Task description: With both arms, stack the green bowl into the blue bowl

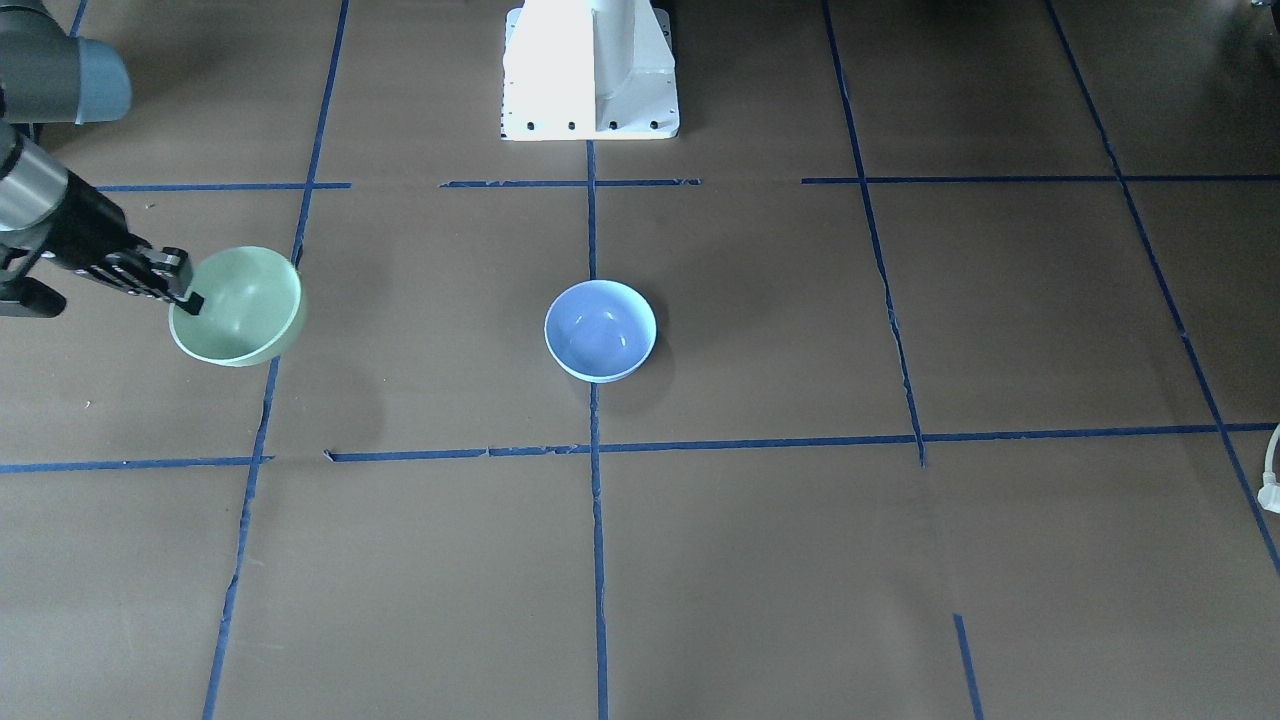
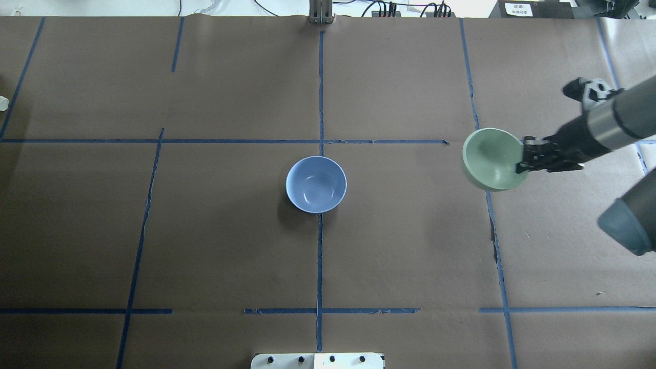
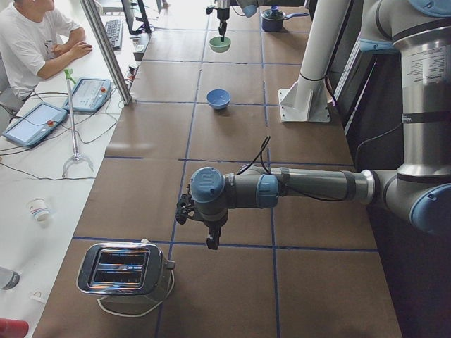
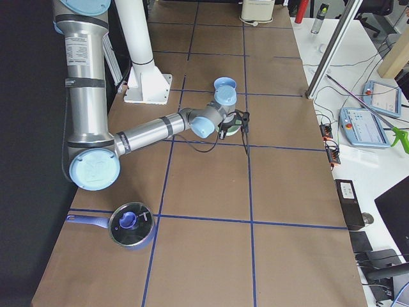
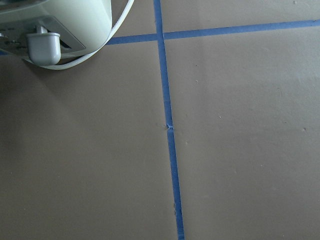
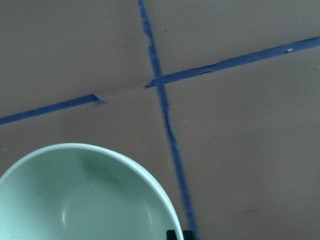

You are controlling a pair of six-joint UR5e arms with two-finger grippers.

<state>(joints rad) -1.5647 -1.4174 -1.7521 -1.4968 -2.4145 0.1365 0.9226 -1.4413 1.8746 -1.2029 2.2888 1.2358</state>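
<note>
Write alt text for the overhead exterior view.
The right pincer grips the rim of the green bowl, tilted, at the view's right. The blue bowl sits upright at the centre of the table, on a blue tape line.

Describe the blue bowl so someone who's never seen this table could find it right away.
Start at the white pedestal base and follow the blue tape line straight out from it: the blue bowl sits on that line, upright and empty. Unlike the green bowl, it is periwinkle and nothing holds it.
</note>
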